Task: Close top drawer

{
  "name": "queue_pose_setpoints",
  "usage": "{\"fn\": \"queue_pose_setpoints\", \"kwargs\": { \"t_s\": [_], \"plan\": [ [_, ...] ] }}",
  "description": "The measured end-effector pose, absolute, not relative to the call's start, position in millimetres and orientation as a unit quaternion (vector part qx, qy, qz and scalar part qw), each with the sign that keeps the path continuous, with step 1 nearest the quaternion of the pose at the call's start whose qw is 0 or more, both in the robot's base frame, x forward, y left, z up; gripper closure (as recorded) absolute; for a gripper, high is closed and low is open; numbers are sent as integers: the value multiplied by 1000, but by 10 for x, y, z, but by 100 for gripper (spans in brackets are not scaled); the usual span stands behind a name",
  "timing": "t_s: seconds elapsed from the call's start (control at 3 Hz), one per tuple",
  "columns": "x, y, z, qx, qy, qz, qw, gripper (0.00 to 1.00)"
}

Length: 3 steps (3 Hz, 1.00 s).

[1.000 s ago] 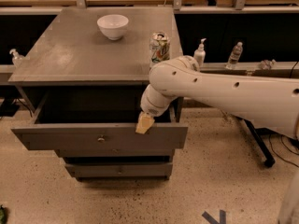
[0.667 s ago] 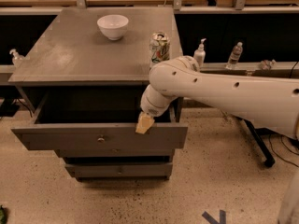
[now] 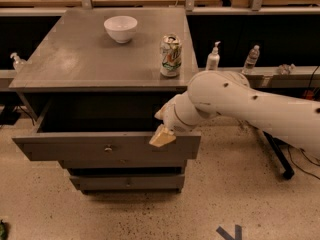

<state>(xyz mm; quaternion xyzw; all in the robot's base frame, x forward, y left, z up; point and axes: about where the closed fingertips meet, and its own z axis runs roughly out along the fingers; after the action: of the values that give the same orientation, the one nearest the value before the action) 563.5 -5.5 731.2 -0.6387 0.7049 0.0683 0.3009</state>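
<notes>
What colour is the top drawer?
The drawer is grey, camera view; gripper at its front.

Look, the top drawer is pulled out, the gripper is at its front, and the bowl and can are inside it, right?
Almost. The camera view shows the bowl and can on the cabinet top, not inside. The top drawer is pulled out, with the gripper at its front.
</notes>
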Motion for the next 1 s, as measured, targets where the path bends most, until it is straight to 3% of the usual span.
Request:
{"fn": "queue_pose_setpoints", "kwargs": {
  "t_s": [0.33, 0.67, 1.0],
  "plan": [
    [5312, -82, 7544, -640, 689, 87, 330, 39],
    [4895, 30, 7580, -641, 673, 125, 348, 50],
    [4623, 249, 7443, -648, 661, 152, 347, 71]
  ]
}}
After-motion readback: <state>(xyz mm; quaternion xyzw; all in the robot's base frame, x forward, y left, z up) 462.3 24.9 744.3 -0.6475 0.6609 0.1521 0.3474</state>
